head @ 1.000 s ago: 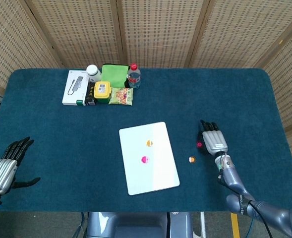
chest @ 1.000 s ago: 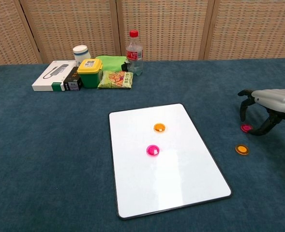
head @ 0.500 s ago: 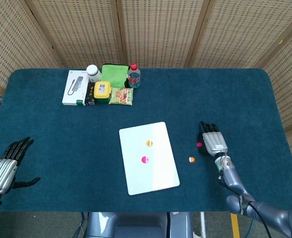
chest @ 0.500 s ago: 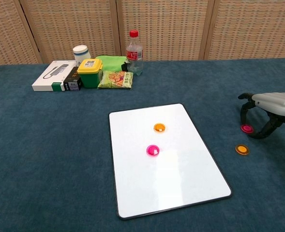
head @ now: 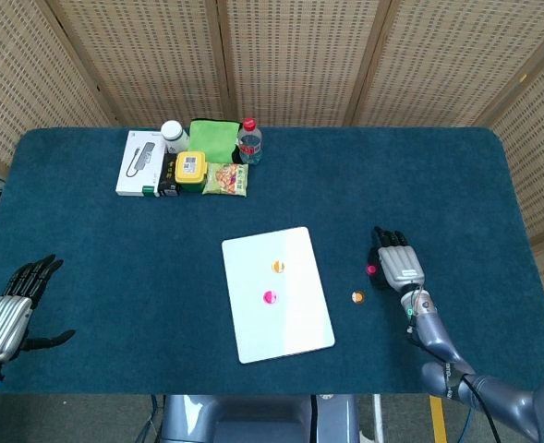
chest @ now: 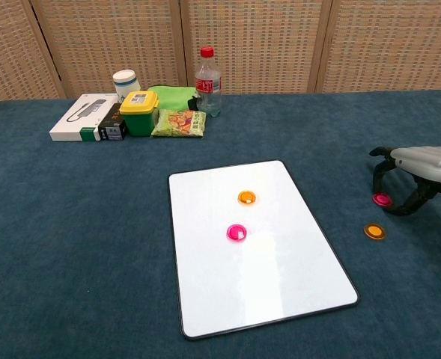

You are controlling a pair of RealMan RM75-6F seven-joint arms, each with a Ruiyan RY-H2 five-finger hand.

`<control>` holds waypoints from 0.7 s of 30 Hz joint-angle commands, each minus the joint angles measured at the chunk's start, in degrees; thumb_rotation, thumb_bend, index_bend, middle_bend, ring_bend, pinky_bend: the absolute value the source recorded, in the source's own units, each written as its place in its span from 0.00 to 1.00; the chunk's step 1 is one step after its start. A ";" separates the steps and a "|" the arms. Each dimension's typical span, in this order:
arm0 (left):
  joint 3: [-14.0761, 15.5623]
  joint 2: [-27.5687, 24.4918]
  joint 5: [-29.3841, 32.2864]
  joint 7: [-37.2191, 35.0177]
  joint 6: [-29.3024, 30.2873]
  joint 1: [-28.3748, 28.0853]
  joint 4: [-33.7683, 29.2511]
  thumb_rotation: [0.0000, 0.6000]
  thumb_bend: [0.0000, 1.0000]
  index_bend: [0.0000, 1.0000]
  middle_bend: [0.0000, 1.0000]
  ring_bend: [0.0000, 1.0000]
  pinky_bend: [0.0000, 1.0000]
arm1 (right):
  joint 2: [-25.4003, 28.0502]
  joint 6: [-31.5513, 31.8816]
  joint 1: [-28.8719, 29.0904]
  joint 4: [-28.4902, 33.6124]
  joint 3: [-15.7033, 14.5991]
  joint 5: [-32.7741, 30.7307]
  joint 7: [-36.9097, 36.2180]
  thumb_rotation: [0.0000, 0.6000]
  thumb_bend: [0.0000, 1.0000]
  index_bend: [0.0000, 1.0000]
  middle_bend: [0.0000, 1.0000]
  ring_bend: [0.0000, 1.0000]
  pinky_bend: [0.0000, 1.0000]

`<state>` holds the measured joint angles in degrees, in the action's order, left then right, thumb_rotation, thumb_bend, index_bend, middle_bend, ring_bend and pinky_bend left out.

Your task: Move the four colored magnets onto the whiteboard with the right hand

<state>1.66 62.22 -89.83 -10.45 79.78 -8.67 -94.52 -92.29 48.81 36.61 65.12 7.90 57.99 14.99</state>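
Note:
The whiteboard (head: 285, 323) (chest: 269, 280) lies flat at mid-table. An orange magnet (head: 278, 267) (chest: 246, 197) and a pink magnet (head: 270, 297) (chest: 236, 232) sit on it. On the cloth to its right lie another pink magnet (head: 371, 270) (chest: 382, 200) and another orange magnet (head: 357, 296) (chest: 373, 231). My right hand (head: 398, 261) (chest: 416, 173) arches low over the loose pink magnet, fingers on one side and thumb on the other; no grip on it shows. My left hand (head: 8, 314) hovers at the table's left edge, fingers spread, holding nothing.
At the back left stand a white box (head: 139, 162), a white jar (head: 173, 133), a yellow-lidded container (chest: 138, 111), a green cloth (head: 213, 137), a snack packet (chest: 179, 123) and a red-capped bottle (chest: 207, 82). Blue cloth covers the table (head: 438, 175).
The right hand has sunk slightly and drifted a little rightwards, its fingers settling closer around the loose pink magnet. The magnets and the left hand have not moved.

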 commanded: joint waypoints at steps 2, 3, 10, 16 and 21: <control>-0.02 0.02 0.06 0.12 0.02 0.02 -0.02 1.00 0.00 0.00 0.00 0.00 0.00 | -0.02 -0.30 0.00 -0.18 0.26 0.11 -0.39 1.00 0.35 0.56 0.02 0.00 0.00; -0.02 0.03 0.05 0.13 0.02 0.02 -0.03 1.00 0.00 0.00 0.00 0.00 0.00 | 0.01 -0.37 0.00 -0.13 0.31 0.13 -0.47 1.00 0.35 0.58 0.03 0.00 0.00; -0.02 0.03 0.01 0.13 0.04 0.04 0.00 1.00 0.00 0.00 0.00 0.00 0.00 | 0.29 -0.34 -0.06 0.75 0.88 0.75 -1.38 1.00 0.36 0.61 0.04 0.00 0.00; 0.03 -0.04 -0.08 0.01 -0.04 0.00 -0.02 1.00 0.00 0.00 0.00 0.00 0.00 | 1.19 0.60 0.01 2.71 1.43 1.74 -1.50 1.00 0.36 0.61 0.04 0.00 0.00; 0.10 -0.11 -0.20 -0.14 -0.08 -0.02 0.02 1.00 0.00 0.00 0.00 0.00 0.00 | 2.20 1.09 0.72 6.32 2.08 2.41 -0.62 1.00 0.36 0.61 0.05 0.00 0.00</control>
<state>1.76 62.10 -90.04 -10.60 79.70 -8.69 -94.51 -90.58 49.65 36.99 69.88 9.67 60.05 13.95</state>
